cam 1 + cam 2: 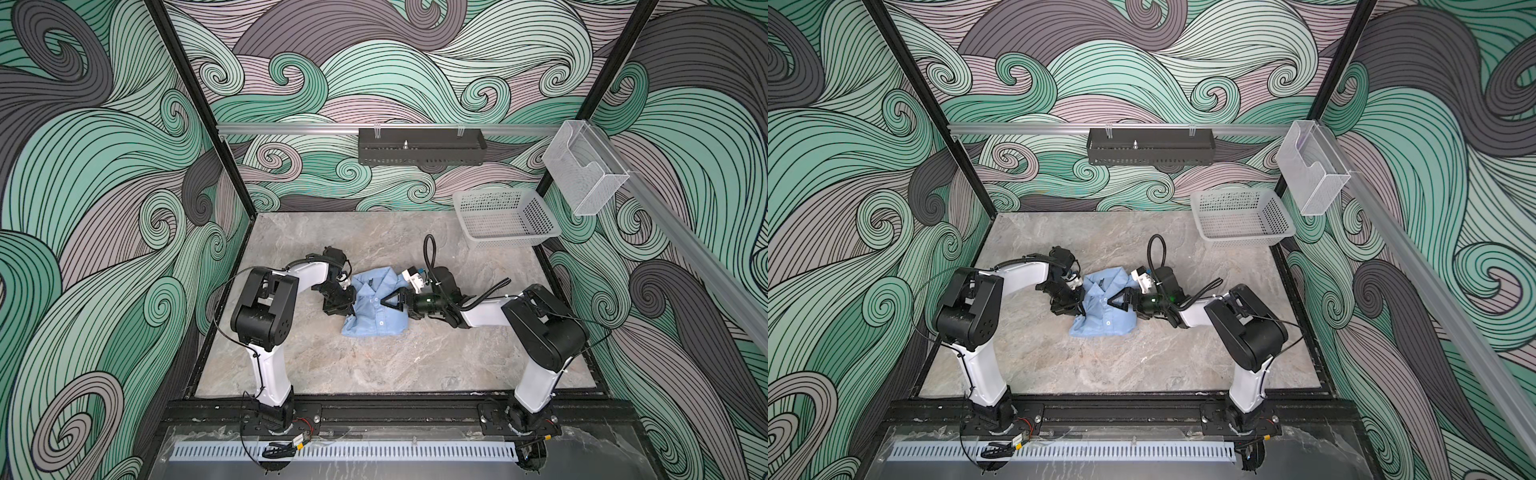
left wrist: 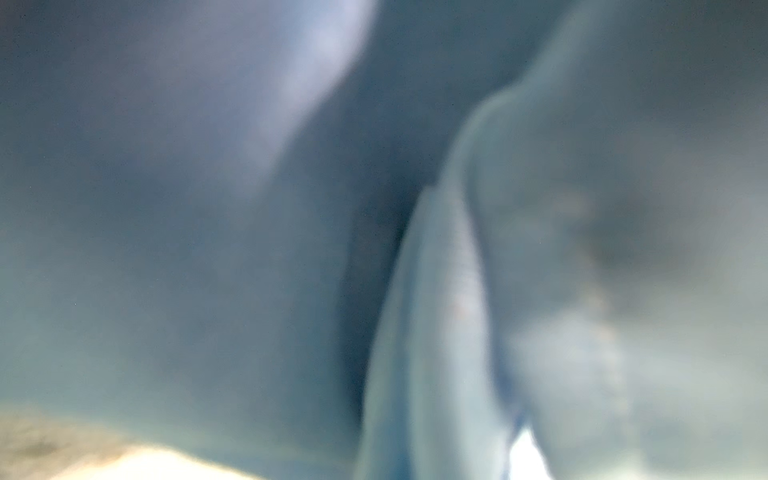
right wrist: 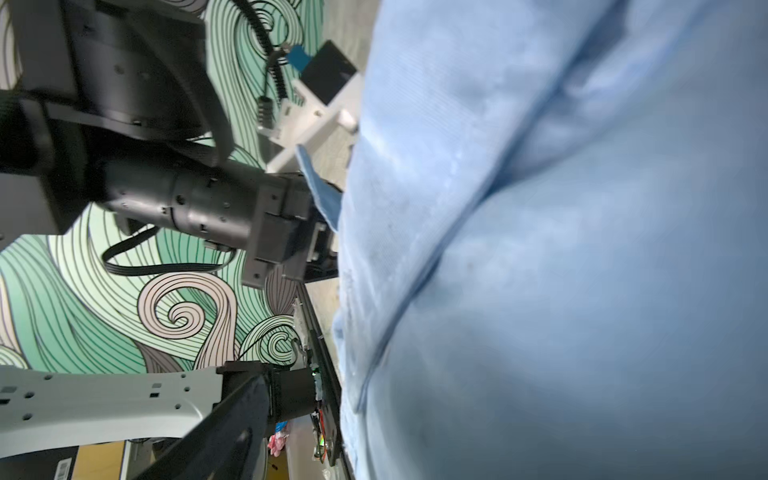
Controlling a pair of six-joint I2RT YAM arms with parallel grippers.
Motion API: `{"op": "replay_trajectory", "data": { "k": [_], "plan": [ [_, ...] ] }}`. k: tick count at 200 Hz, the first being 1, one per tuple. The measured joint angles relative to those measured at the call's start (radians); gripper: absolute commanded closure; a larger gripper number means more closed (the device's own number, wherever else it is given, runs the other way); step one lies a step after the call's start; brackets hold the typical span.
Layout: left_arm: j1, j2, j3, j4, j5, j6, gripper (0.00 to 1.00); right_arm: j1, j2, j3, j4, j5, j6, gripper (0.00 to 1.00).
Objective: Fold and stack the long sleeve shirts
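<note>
Folding shirt (image 1: pixel 376 318): both arms (image 1: pixel 311 272); basket (image 1: pixel 515 240) apart.

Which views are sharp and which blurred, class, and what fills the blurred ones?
Both top views: evenly lit, sharp, the shirt crisp on the table. Left wrist view: wholly out of focus, blue cloth filling the frame. Right wrist view: shirt soft up close, left arm behind it sharp.

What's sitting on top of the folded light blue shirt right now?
The black right end effector, jaws open, is over the light blue button-up shirt near its collar, contact unclear. The left end effector pinches the shirt's left edge; fabric covers its tips.
</note>
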Motion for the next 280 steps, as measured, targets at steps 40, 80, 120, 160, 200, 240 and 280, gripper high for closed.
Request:
{"op": "replay_trajectory", "data": {
  "k": [40,80,120,160,200,240,280],
  "plan": [
    [0.000,0.000,0.003,-0.003,-0.006,0.002,1.00,0.076,-0.184,0.145,-0.280,0.051,-0.062,0.09],
    [0.000,0.000,0.005,-0.006,-0.010,0.003,1.00,0.100,-0.249,0.224,-0.563,0.193,-0.144,0.07],
    [0.000,0.000,0.006,-0.006,-0.010,0.003,1.00,0.084,-0.250,0.220,-0.877,0.455,-0.238,0.03],
    [0.000,-0.005,0.008,-0.013,-0.017,0.003,0.99,-0.040,-0.332,0.151,-0.916,0.479,-0.298,0.03],
    [0.000,-0.061,0.008,-0.029,-0.030,0.001,0.51,-0.124,-0.275,0.115,-0.803,0.338,-0.369,0.13],
    [0.007,-0.222,0.009,-0.039,-0.026,0.003,0.45,-0.123,-0.124,0.148,-0.689,0.203,-0.415,0.57],
    [0.019,-0.279,0.038,-0.049,0.000,0.003,0.45,-0.114,-0.078,0.226,-0.693,0.189,-0.466,0.85]
  ]
}}
